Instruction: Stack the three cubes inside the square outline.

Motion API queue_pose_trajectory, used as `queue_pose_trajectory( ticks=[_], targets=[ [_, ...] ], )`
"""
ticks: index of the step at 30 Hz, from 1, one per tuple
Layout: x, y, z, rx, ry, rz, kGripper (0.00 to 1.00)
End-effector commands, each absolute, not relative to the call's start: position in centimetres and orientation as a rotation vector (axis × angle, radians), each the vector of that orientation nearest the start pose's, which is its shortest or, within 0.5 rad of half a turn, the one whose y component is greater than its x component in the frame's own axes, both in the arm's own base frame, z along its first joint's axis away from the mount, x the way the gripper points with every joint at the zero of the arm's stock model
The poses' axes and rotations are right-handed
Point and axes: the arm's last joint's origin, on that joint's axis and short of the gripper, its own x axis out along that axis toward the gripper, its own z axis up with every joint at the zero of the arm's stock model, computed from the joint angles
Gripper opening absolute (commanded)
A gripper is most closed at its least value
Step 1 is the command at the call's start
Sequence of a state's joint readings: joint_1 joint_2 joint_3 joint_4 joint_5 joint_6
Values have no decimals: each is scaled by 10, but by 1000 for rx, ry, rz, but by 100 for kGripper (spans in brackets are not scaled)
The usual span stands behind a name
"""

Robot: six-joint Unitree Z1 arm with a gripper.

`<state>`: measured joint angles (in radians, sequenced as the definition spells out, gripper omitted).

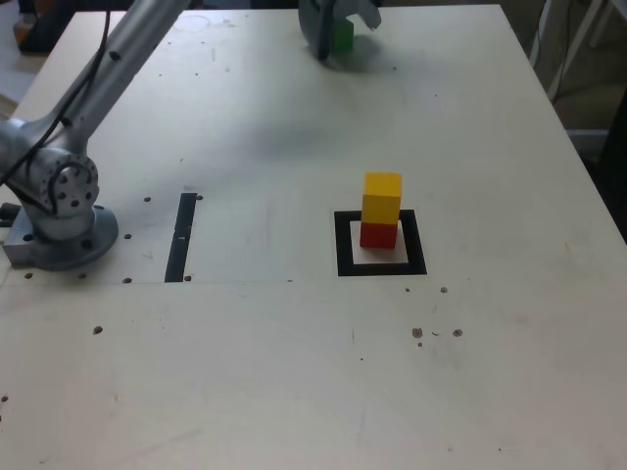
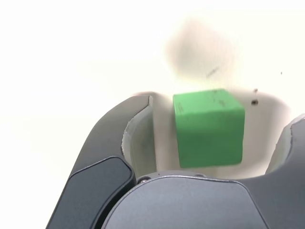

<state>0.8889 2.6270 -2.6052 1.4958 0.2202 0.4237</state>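
1. Far end of the pale surface [image 1: 294,372] in the exterior view: the claw [image 1: 338,24] is down over the green cube [image 1: 342,36], with only a sliver of green showing between the dark jaws.
2. Wrist view now: the green cube [image 2: 209,129] sits right between the two jaws of the claw [image 2: 209,138]. There is a clear gap on one side, and the other jaw stands apart too, so the claw is wide and nothing is gripped.
3. The green cube rests on the surface, its top face lit and its shadow smudged beyond it.
4. Over to the square outline [image 1: 381,245], right of centre in the exterior view: the red cube [image 1: 378,235] sits on its pale centre, and the yellow cube [image 1: 382,198] is stacked squarely on top of it.
5. That two-cube tower stands well apart from the green cube.
6. On the exterior view's left, the arm's grey base [image 1: 59,215] is bolted down, and a thin black strip [image 1: 181,237] lies between it and the outline.
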Motion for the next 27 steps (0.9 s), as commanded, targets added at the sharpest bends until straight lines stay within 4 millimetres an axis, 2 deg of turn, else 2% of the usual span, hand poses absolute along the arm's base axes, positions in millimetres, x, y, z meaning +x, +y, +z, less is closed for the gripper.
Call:
queue_pose_trajectory(
  ticks=[1,13,25,27],
  targets=[
    [325,422,208,-213,1614,552,88],
    [323,431,206,-246,1558,594,61],
    [319,429,201,-277,1568,566,60],
    [318,428,200,-281,1577,560,56]
  ],
)
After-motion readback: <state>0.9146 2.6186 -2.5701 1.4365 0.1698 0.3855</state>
